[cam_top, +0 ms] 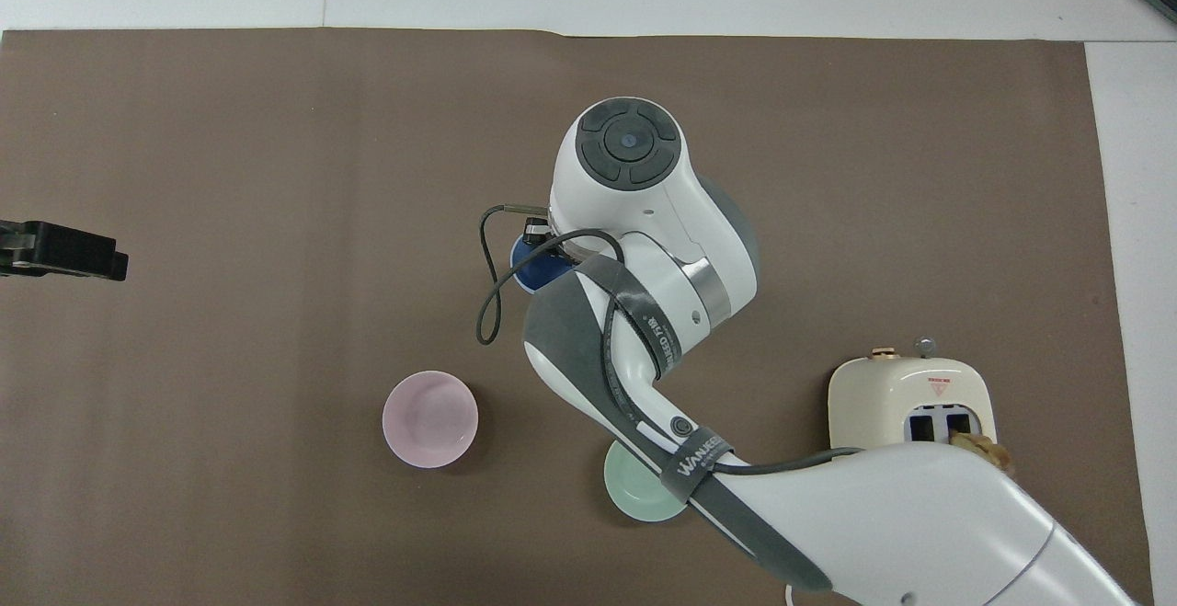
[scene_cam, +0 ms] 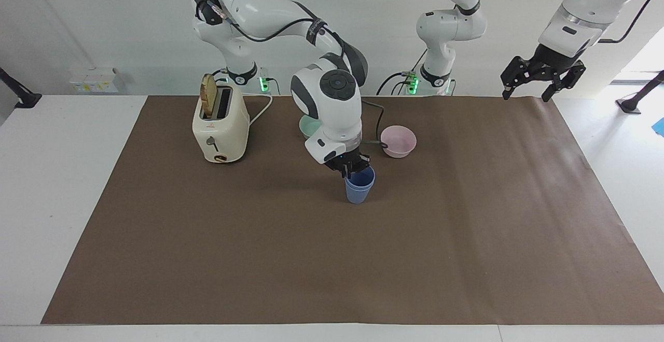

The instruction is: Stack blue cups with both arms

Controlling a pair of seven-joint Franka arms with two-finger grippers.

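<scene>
1. Facing view: the right arm's black two-finger gripper (scene_cam: 353, 169) sits at the rim of the two small periwinkle-blue plastic cups (scene_cam: 359, 186), which stand nested as one stack on the brown paper mat (scene_cam: 332, 259).
2. Its fingers reach down at the rim on the robots' side; whether they pinch the cup wall or stand slightly apart I cannot tell.
3. The pale pink plastic bowl (scene_cam: 398, 140) lies nearer to the robots than those jaws, toward the left arm's end; the mint-green bowl (scene_cam: 308, 125) shows partly past the right wrist.
4. The cream two-slot toaster (scene_cam: 220, 129) (a slice of toast stands up in one slot) sits toward the right arm's end.
5. The left arm's black gripper (scene_cam: 539, 78) waits raised over the mat's corner, jaws spread wide, holding nothing.
6. Overhead view: the right arm's wrist covers most of the blue cups (cam_top: 533, 266); only a dark blue crescent shows beside it.
7. The pink bowl (cam_top: 429, 418) and green bowl (cam_top: 634, 491) lie nearer to the robots than that crescent.
8. The left gripper (cam_top: 64, 250) shows at the frame edge, well apart from the cups.
</scene>
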